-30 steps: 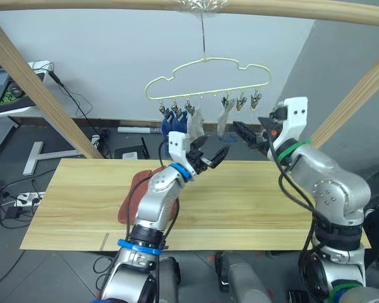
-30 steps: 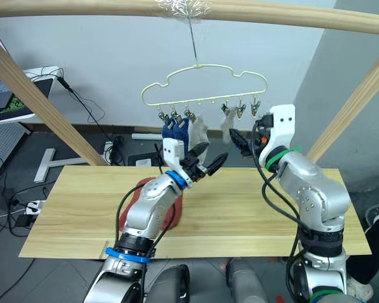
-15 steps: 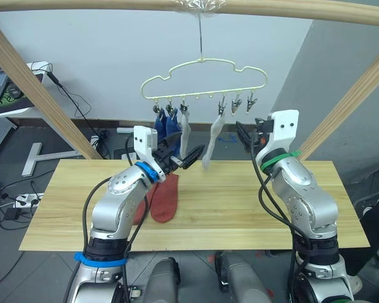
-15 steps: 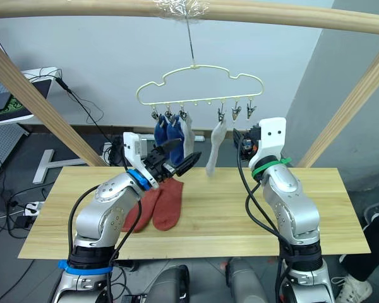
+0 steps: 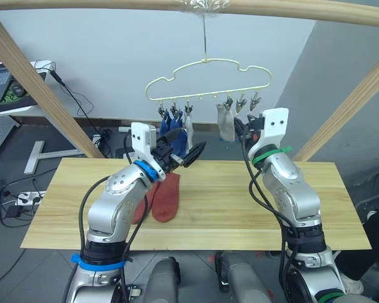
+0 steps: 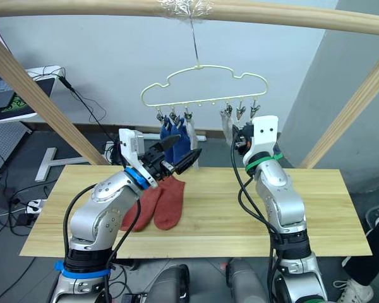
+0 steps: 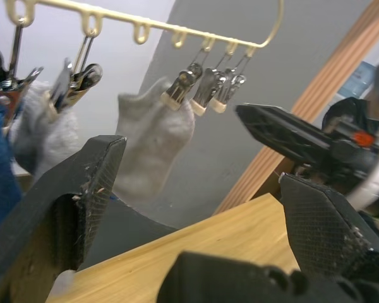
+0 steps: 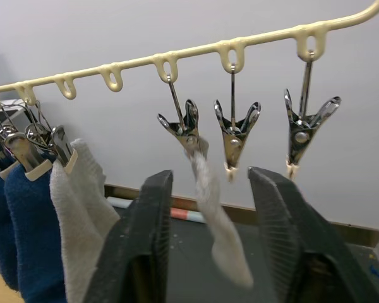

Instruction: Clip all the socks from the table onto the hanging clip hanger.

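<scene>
Socks: four clipped (image 8: 76, 208), two red on table (image 6: 169, 203); left claw (image 6: 177, 154) (image 8: 205, 252) open, right closing.

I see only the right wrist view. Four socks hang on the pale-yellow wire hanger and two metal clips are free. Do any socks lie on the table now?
Observer: Yes. Two rust-red ankle socks lie side by side on the light wooden plank table, on the robot's left half.
Operator: Does the left hand hold one of them?
Observer: No. The left hand is open and empty, raised above the red socks.
Operator: What carries the hanger?
Observer: The metal hook of the hanger hangs from a pale wooden pole that runs across the top.
</scene>
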Robot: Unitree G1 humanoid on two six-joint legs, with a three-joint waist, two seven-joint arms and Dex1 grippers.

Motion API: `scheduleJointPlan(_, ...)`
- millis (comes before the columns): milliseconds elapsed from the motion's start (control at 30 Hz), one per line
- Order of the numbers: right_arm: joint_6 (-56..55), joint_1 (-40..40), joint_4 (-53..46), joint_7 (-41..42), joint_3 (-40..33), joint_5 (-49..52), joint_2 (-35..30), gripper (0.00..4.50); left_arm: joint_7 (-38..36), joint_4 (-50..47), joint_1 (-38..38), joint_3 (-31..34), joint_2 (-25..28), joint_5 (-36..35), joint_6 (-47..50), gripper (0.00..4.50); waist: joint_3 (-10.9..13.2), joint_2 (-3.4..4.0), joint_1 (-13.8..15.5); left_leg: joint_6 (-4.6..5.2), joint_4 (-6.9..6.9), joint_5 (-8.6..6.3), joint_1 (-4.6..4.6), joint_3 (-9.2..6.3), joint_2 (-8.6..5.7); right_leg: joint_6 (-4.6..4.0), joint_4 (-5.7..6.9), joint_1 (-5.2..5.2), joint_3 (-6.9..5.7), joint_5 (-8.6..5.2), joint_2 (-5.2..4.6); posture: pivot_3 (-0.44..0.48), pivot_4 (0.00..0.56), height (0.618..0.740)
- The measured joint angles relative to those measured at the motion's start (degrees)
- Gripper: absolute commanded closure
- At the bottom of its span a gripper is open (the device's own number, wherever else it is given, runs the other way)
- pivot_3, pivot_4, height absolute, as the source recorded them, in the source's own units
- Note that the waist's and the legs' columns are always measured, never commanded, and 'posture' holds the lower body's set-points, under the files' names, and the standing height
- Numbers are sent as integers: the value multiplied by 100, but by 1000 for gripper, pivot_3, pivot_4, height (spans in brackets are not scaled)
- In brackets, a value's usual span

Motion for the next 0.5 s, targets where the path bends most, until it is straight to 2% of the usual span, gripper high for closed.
scheduleJointPlan(33, -86, -77, 131, 23, -7, -27, 1, 3800, -40, -60, -14, -9, 45, -35, 22, 0, 0, 0, 5, 0, 0, 0, 0, 1, 0, 0, 0, 0, 0, 0, -1, -1, 240, 740)
scheduleJointPlan(467, -651, -467, 1044, 44, -128, -174, 72, 3800, -12, -261, -37, -13, 106, -124, 233, 0, 0, 0, 43, 0, 1, 0, 0, 0, 1, -1, 2, 0, 1, 0, -2, 17, 238, 740)
scheduleJointPlan(500, -662, -467, 1048, 46, -138, -188, 62, 3646, -4, -261, -37, -13, 108, -124, 239, 0, 0, 0, 46, 0, 1, 0, 0, 0, 1, -1, 2, 0, 0, 0, -2, 17, 238, 740)
